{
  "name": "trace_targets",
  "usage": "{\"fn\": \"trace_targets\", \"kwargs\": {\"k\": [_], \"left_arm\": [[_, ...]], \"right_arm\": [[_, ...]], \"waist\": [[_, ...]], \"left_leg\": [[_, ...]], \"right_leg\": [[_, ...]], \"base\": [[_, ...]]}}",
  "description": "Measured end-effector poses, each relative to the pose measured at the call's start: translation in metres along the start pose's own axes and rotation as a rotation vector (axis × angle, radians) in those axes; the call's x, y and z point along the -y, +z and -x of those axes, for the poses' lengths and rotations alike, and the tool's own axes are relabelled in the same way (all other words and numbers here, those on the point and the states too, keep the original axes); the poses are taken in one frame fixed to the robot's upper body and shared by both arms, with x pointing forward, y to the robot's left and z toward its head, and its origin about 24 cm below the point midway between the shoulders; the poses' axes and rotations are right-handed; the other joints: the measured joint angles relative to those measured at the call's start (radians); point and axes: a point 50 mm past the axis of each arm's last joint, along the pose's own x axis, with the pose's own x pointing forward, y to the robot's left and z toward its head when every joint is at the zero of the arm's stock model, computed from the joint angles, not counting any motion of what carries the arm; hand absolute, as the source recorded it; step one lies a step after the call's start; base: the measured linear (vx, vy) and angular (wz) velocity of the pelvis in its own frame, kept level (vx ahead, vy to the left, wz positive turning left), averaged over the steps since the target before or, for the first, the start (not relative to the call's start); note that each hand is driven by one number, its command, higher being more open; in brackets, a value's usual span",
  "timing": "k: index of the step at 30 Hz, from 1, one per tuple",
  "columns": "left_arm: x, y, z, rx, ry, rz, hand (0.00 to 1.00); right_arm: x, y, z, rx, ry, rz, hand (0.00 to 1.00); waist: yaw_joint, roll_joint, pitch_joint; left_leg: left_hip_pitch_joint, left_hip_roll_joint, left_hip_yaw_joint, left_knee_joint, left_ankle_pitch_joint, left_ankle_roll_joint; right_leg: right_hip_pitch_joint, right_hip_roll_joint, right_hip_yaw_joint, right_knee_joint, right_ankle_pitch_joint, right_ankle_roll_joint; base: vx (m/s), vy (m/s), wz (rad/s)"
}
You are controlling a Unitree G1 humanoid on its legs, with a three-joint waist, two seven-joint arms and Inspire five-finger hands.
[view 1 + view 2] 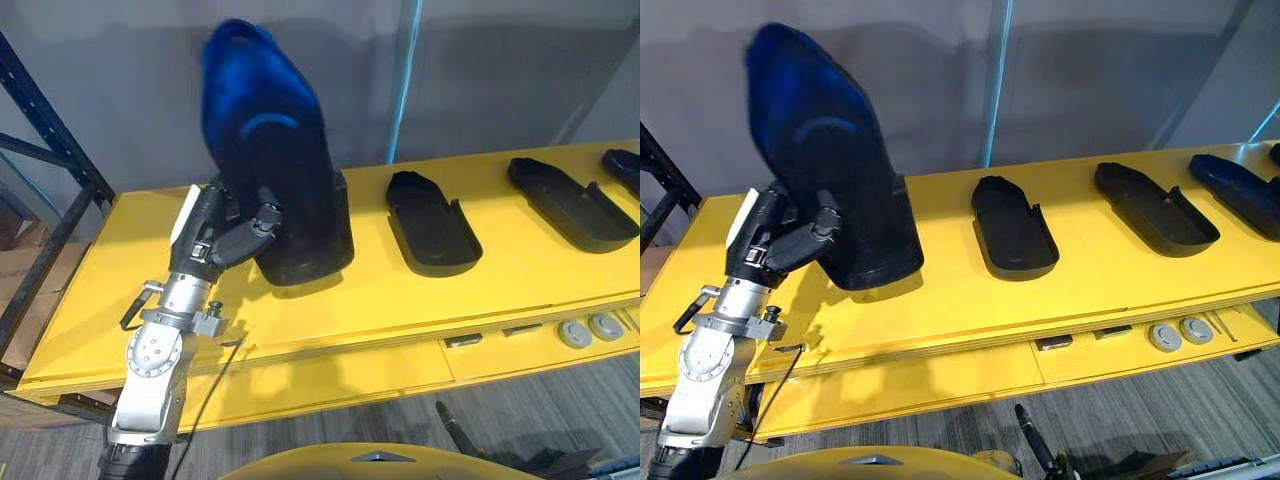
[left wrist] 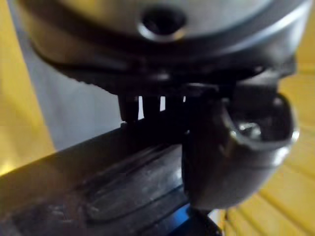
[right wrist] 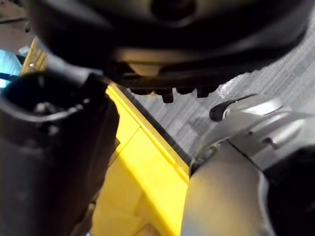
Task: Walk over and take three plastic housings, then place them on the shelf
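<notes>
A large black plastic housing (image 1: 280, 180) is held tipped up above the yellow table (image 1: 350, 310), its upper part raised toward the wall. My left hand (image 1: 225, 235) is shut on its near edge, thumb (image 2: 236, 162) across the front face and fingers behind it. The housing's ribbed surface (image 2: 98, 187) shows close in the left wrist view. Three more black housings lie flat further right: one (image 1: 430, 225), another (image 1: 570, 205) and one at the edge (image 1: 625, 165). My right hand (image 3: 172, 44) hangs low beside the table's edge (image 3: 147, 167).
A grey wall runs right behind the table. A dark blue rack frame (image 1: 50, 150) stands at the left end. Two small grey discs (image 1: 590, 330) lie on the lower front ledge. Grey floor lies before the table.
</notes>
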Motion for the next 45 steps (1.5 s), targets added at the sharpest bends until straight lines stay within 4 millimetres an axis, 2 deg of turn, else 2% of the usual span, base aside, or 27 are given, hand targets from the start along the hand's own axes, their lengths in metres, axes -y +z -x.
{"fn": "trace_targets", "kwargs": {"k": [1,5,10,14,17,26,34,35,38,45], "left_arm": [[-0.001,-0.004,-0.001,-0.056,-0.037,0.039,0.0],[-0.008,-0.017,-0.008,-0.164,-0.086,0.143,0.0],[-0.036,-0.045,-0.019,-0.343,-0.015,0.254,0.0],[-0.049,-0.066,-0.021,-0.445,0.045,0.32,0.0],[-0.057,-0.078,-0.019,-0.51,0.076,0.34,0.0],[-0.059,-0.08,-0.028,-0.536,0.047,0.355,0.0],[-0.077,-0.069,-0.044,-0.575,0.008,0.215,0.0],[-0.077,-0.068,-0.045,-0.574,0.007,0.211,1.0],[-0.084,-0.064,-0.05,-0.573,0.007,0.19,1.0],[-0.1,-0.064,-0.051,-0.664,0.069,-0.059,1.0]], "right_arm": [[0.003,0.004,-0.001,0.005,-0.006,0.035,1.0],[0.013,0.004,-0.002,-0.021,-0.034,0.023,1.0],[0.014,0.007,-0.005,-0.023,-0.016,0.031,1.0],[0.011,0.012,-0.006,-0.018,0.003,0.043,1.0],[0.009,0.011,-0.007,-0.022,0.02,0.073,1.0],[0.007,0.019,-0.009,-0.009,0.047,0.119,1.0],[-0.004,0.028,-0.012,0.009,0.086,0.141,1.0],[-0.003,0.028,-0.012,0.007,0.086,0.141,1.0],[-0.003,0.031,-0.013,0.011,0.092,0.144,1.0],[-0.008,0.033,-0.013,0.019,0.113,0.105,1.0]], "waist": [[-0.004,0.009,0.003],[-0.003,0.01,0.004],[-0.007,0.021,0.019],[-0.009,0.043,0.038],[-0.009,0.045,0.039],[-0.009,0.035,0.051],[-0.009,0.029,0.088],[-0.008,0.029,0.088],[-0.01,0.038,0.097],[-0.034,0.039,0.103]], "left_leg": [[0.009,0.002,0.004,-0.012,0.012,-0.003],[0.011,0.001,0.011,-0.013,0.013,-0.004],[0.014,-0.008,0.03,-0.041,0.028,-0.007],[0.03,-0.008,0.046,-0.079,0.053,-0.009],[0.031,0.002,0.055,-0.079,0.061,-0.014],[0.039,0.003,0.069,-0.079,0.061,-0.015],[0.025,0.013,0.076,-0.079,0.065,-0.02],[0.025,0.014,0.076,-0.079,0.066,-0.021],[0.025,0.019,0.076,-0.076,0.066,-0.022],[0.027,0.029,0.082,-0.076,0.066,-0.026]], "right_leg": [[0.002,0.006,0.0,-0.006,0.0,0.0],[0.01,0.008,0.003,-0.026,0.0,0.0],[0.007,0.011,0.022,-0.058,-0.008,0.002],[0.001,0.022,0.045,-0.067,-0.015,0.009],[-0.005,0.035,0.056,-0.066,-0.012,0.013],[-0.008,0.037,0.076,-0.064,-0.016,0.008],[-0.026,0.049,0.087,-0.064,-0.016,0.008],[-0.026,0.05,0.087,-0.064,-0.016,0.008],[-0.026,0.055,0.087,-0.062,-0.016,0.007],[-0.03,0.066,0.096,-0.061,-0.023,-0.004]], "base": [[0.07,-0.022,-0.04],[0.03,-0.013,-0.04],[-0.05,-0.018,-0.09],[-0.05,-0.03,-0.11],[0.0,-0.031,-0.09],[0.0,-0.001,-0.04],[-0.01,-0.004,-0.02],[0.0,0.0,0.0],[0.01,-0.004,0.0],[0.0,-0.005,-0.02]]}}
